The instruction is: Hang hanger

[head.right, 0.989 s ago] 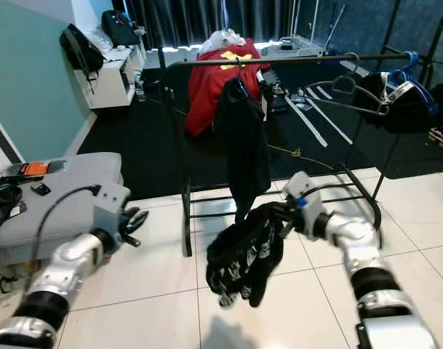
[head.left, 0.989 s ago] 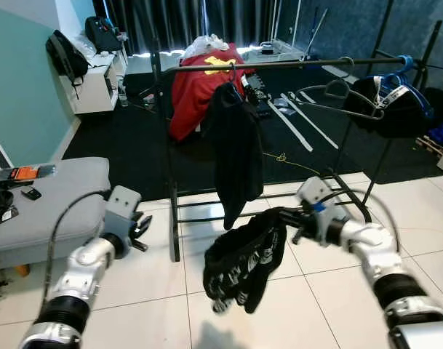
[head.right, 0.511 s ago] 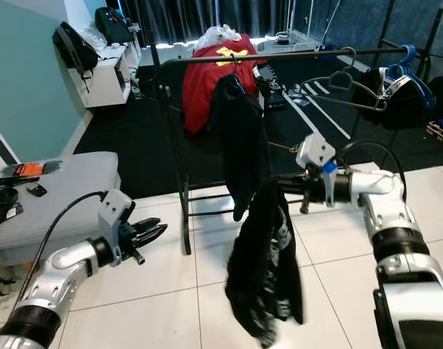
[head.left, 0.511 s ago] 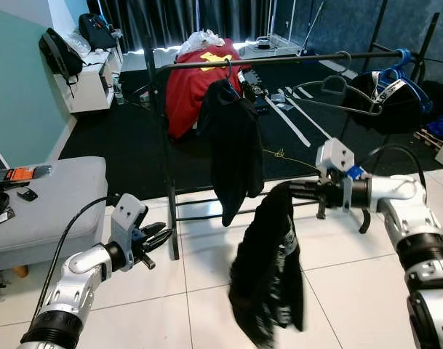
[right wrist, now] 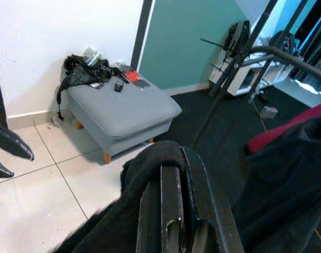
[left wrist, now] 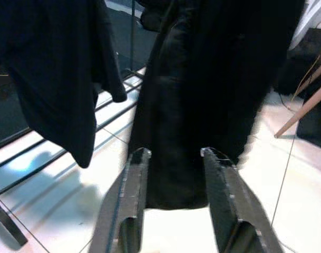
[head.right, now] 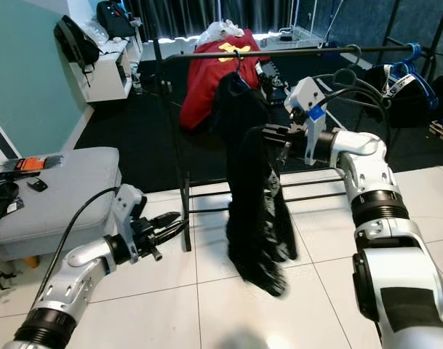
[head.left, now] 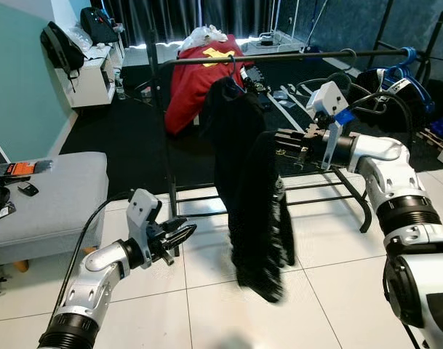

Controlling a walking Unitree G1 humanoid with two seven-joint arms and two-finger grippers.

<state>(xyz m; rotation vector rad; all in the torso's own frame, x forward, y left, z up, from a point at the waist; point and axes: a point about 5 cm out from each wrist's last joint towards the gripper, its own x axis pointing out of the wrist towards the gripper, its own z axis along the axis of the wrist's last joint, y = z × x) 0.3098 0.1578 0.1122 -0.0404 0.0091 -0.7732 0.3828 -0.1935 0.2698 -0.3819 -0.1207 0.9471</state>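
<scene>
Right gripper (head.left: 279, 138) jaws pinch black garment (head.left: 261, 211) beside clothes rack (head.left: 163, 131); left gripper (head.left: 179, 234) jaws spread.

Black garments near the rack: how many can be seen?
2: one black garment hangs on the rail; the other black garment hangs from the right gripper. More may be hidden.

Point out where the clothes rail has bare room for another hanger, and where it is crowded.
The rail is bare between the hung black garment and the empty hanger, just above the right hand and the black garment it holds. Its left stretch, from the post to the hung garment, is bare too. The far right end, with the blue hangers, is crowded.
</scene>
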